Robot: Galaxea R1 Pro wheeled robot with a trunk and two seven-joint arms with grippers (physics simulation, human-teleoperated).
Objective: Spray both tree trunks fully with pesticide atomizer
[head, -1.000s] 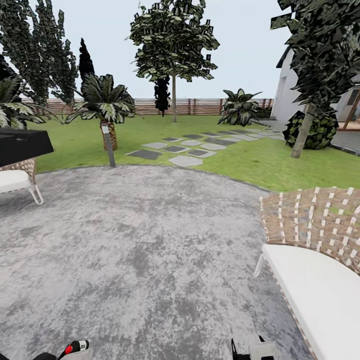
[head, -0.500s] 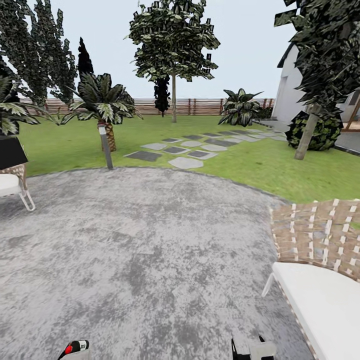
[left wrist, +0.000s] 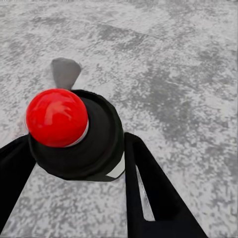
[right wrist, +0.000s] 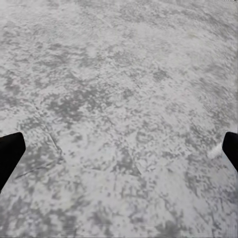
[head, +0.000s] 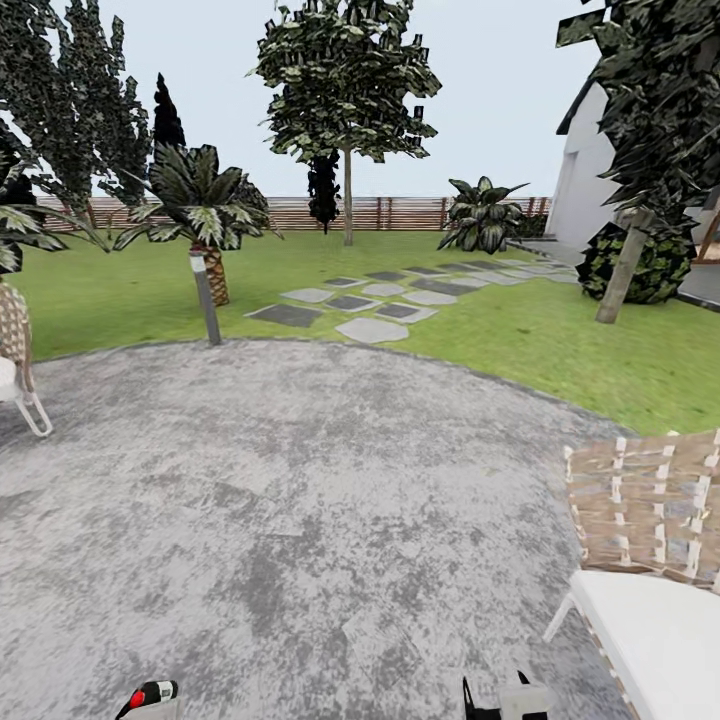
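Observation:
My left gripper (left wrist: 74, 148) is shut on the pesticide atomizer (left wrist: 74, 134), a dark bottle with a red top, held over grey paving. The head view catches its red top (head: 150, 695) at the bottom edge. My right gripper (right wrist: 119, 151) is open and empty, its dark fingertips (right wrist: 10, 153) wide apart; it also peeks in low in the head view (head: 505, 700). Far ahead, one tree (head: 347, 200) with a bare trunk stands by the fence (head: 400, 212). A second tree trunk (head: 624, 265) leans at the right on the lawn (head: 520, 330).
I stand on a round grey patio (head: 300, 480). A woven chair (head: 650, 540) is close at the right, another chair (head: 15, 370) at the left edge. A lamp post (head: 206, 297) and a short palm (head: 213, 270) stand at the patio's far rim, beside stone slabs (head: 370, 328).
The whole view has moved forward over the patio: both chairs slid outward and the black table left the picture. The grippers hold the same pose, the atomizer still in the left.

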